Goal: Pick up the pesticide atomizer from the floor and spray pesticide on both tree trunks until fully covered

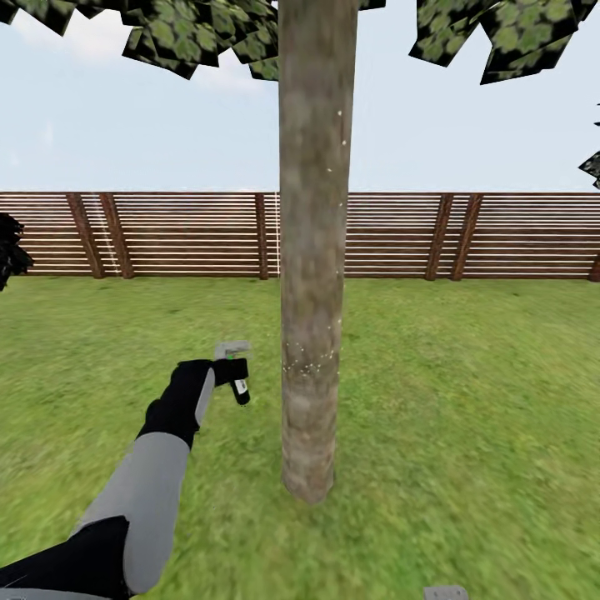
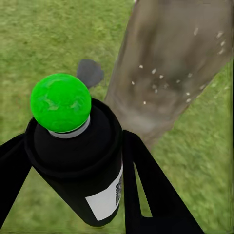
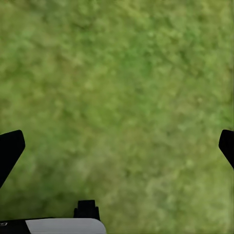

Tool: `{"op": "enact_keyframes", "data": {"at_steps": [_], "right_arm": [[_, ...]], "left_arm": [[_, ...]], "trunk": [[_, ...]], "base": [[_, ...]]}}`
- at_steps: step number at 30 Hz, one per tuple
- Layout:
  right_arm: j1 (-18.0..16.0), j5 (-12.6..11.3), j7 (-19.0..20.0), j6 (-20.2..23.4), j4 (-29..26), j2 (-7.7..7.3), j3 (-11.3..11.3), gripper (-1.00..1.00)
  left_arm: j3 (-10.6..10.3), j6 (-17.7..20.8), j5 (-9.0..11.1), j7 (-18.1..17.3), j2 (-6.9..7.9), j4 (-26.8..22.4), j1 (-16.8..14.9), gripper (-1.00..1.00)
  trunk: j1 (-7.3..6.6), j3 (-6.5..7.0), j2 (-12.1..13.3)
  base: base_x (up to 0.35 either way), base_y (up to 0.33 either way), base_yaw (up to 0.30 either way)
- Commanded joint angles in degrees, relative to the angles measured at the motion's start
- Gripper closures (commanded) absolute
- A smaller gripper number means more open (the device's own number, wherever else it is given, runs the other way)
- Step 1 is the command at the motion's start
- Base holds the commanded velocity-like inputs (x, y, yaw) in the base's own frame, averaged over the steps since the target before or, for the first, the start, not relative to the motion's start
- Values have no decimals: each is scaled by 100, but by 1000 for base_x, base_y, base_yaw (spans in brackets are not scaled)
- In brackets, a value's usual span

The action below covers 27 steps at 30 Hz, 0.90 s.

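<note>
One tree's mottled grey-brown trunk rises straight ahead of me on the garden lawn. White specks of pesticide dot its lower part, and a few sit higher up. My left gripper is shut on the pesticide atomizer, a small black bottle held just left of the trunk at knee height. In the left wrist view the atomizer shows a round green top and a white label between the black fingers, with the speckled tree trunk close behind. My right gripper hangs open over bare grass.
A brown slatted fence runs across the back of the lawn. Leaves of the canopy hang overhead. Dark foliage pokes in at the left edge. Grass surrounds the trunk on all sides.
</note>
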Motion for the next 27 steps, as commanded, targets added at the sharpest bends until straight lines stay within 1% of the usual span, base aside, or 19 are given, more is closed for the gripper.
{"op": "enact_keyframes", "data": {"at_steps": [1, 3, 4, 5, 6, 7, 8, 9, 10, 11, 13, 14, 15, 20, 21, 22, 24, 25, 27], "right_arm": [[-5, 29, -23, -11, 7, 0, 14, -100], [-5, 29, -20, -10, 7, 0, 15, -100], [-5, 29, -21, -11, 7, 0, 15, -100], [-5, 30, -22, -8, 7, 0, 16, -100], [-5, 30, -18, -10, 8, 0, 15, -100], [-5, 30, -18, -11, 8, 0, 16, -100], [-5, 30, -17, -12, 8, 0, 16, -100], [-5, 30, -18, -11, 8, 1, 17, -100], [-5, 30, -17, -12, 8, 1, 16, -100], [-5, 30, -16, -13, 8, 3, 19, -100], [-5, 30, -16, -14, 8, 7, 21, -100], [-5, 30, -16, -14, 9, 7, 22, -100], [-5, 30, -15, -14, 10, 8, 22, -100], [-5, 30, -16, -12, 22, 9, 22, -100], [-5, 30, -16, -13, 25, 9, 23, -100], [-5, 30, -15, -10, 27, 9, 23, -100], [-5, 30, -14, -12, 29, 9, 23, -100], [-5, 30, -14, -13, 28, 9, 23, -100], [-5, 30, -17, -10, 26, 9, 23, -100]], "left_arm": [[30, 239, -60, -60, -9, -56, -50, 100], [28, 547, -59, -64, -9, -59, -240, 100], [28, 599, -59, -64, -9, -51, -298, 100], [27, 725, -63, -66, -9, 44, -598, 100], [27, 769, -66, -62, -9, 196, -901, 100], [27, 786, -66, -60, -9, 320, -1099, 100], [27, 794, -67, -60, -9, 377, -1196, 100], [30, 804, -67, -59, -9, 464, -1382, 100], [33, 817, -68, -58, -9, 541, -1629, 100], [34, 907, -66, -58, -9, 580, -1852, 100], [35, 1205, -67, -53, -9, 605, -2145, 100], [33, 1266, -67, -52, -9, 608, -2217, 100], [33, 1413, -68, -53, -9, 620, -2509, 100], [35, 1520, -66, -59, -9, 869, -3236, 100], [35, 1525, -15, -63, -9, 903, -3350, 100], [35, 1526, 70, -64, -9, 916, -3397, 100], [41, 1524, 324, -73, -9, 906, -3447, 100], [48, 1520, 482, -74, -9, 902, -3467, 100], [64, 1518, 563, -75, -9, 903, -3478, 100]], "trunk": [[2, -11, -8], [2, -11, -8], [2, -11, -8], [2, -11, -8], [2, -11, -8], [2, -11, -8], [2, -11, -8], [2, -11, -8], [2, -11, -8], [2, -11, -8], [2, -11, -8], [2, -11, -8], [2, -11, -8], [2, -11, -8], [2, -11, -8], [2, -11, -8], [2, -11, -8], [2, -11, -8], [2, -11, -8]], "base": [[0, 0, 0], [0, 0, 0], [0, 0, 0], [0, 0, 0], [0, 0, 0], [0, 0, 0], [0, 0, 0], [0, 0, 0], [0, 0, 0], [0, 0, 0], [0, 0, 0], [0, 0, 0], [0, 0, 0], [0, 0, 0], [0, 0, 0], [0, 0, 0], [0, 0, 0], [0, 0, 0], [-150, 34, 0]]}}
